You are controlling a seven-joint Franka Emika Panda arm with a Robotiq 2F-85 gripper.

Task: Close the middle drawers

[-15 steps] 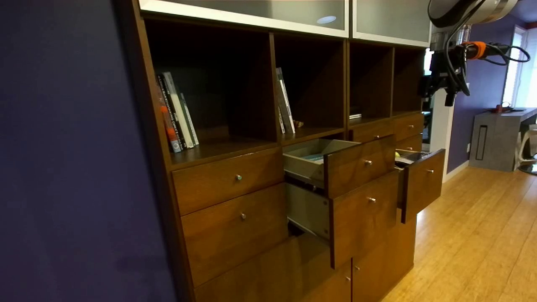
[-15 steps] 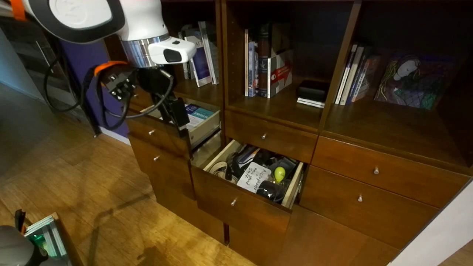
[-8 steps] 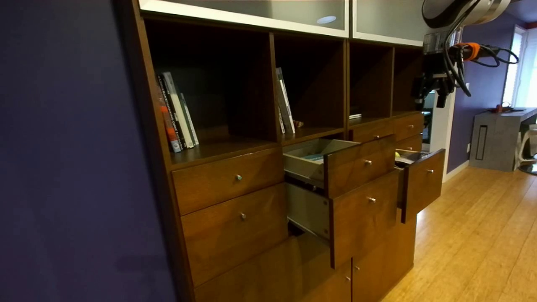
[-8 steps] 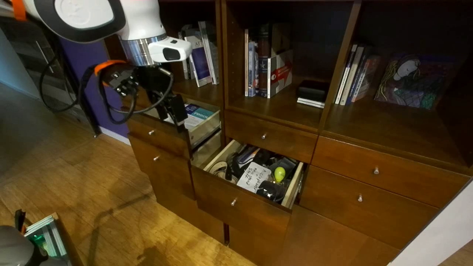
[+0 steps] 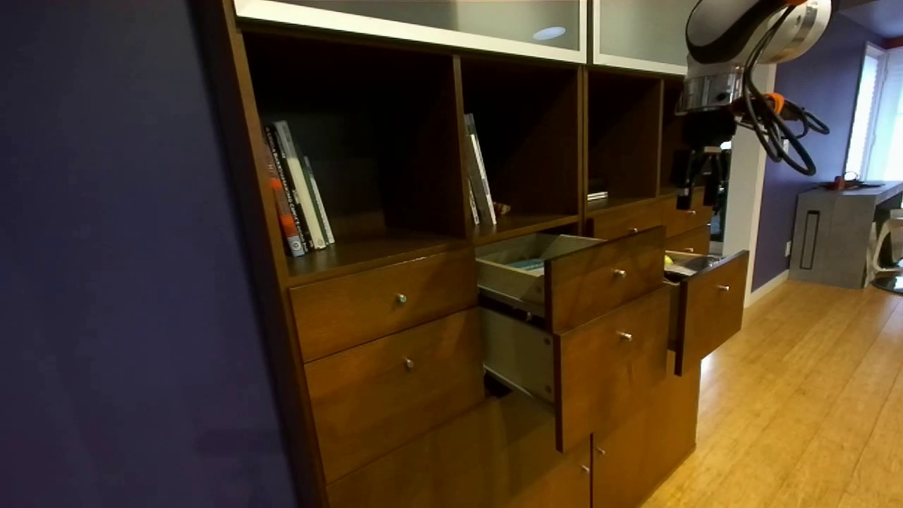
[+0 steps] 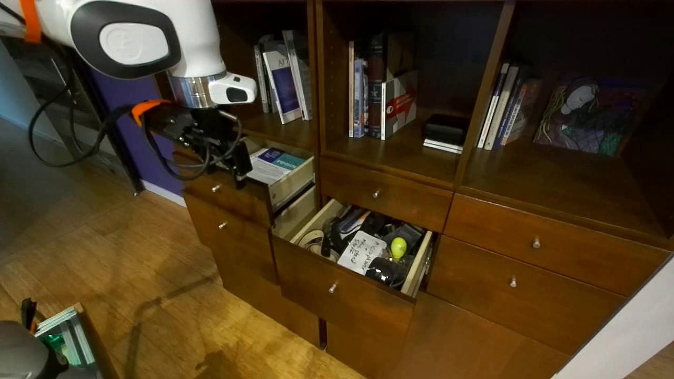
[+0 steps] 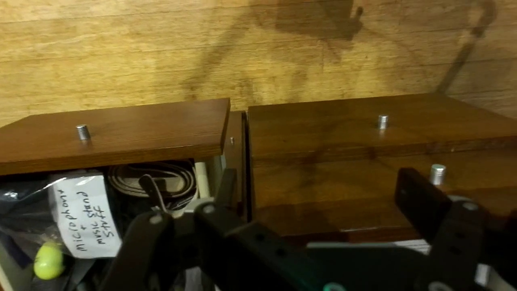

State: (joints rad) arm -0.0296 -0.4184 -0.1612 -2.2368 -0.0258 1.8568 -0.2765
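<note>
We're marking the shallow-fronted middle drawer [image 5: 582, 293] and the taller-fronted middle drawer [image 5: 614, 384] as both pulled out, one right above the other, sticking out of the brown cabinet [image 5: 423, 466] in both exterior views. Each front is carrying one small metal knob [image 5: 619, 273]. We're seeing papers [image 6: 284, 159] lying in the shallow one; the taller one's inside we aren't making out. The gripper [image 7: 317, 188] is hanging fingers-down, higher than the pair. We're logging it as spread: in the wrist view its fingers [image 7: 420, 198] are standing wide apart, drawer wood showing between them. There, one finger is appearing just beside the shallow drawer's knob, but an exterior view is showing the gripper apart from that front.

We're also noting a neighbouring drawer [image 6: 363, 302] pulled out beside the pair, holding a yellow-green egg-shaped object [image 7: 49, 260] and a white handwritten label [image 7: 83, 218] reading "Microphone + music stand stuff". The small drawer [image 6: 410, 202] over it is sitting flush in the cabinet. We're catching books [image 6: 375, 97] standing on the shelves [image 6: 368, 150] above, the white robot arm [image 6: 197, 42] over the gripper, and a light wood floor [image 7: 121, 48] where shadows [image 7: 319, 20] are falling. An artwork [image 6: 584, 116] showing a face is standing on a shelf.
</note>
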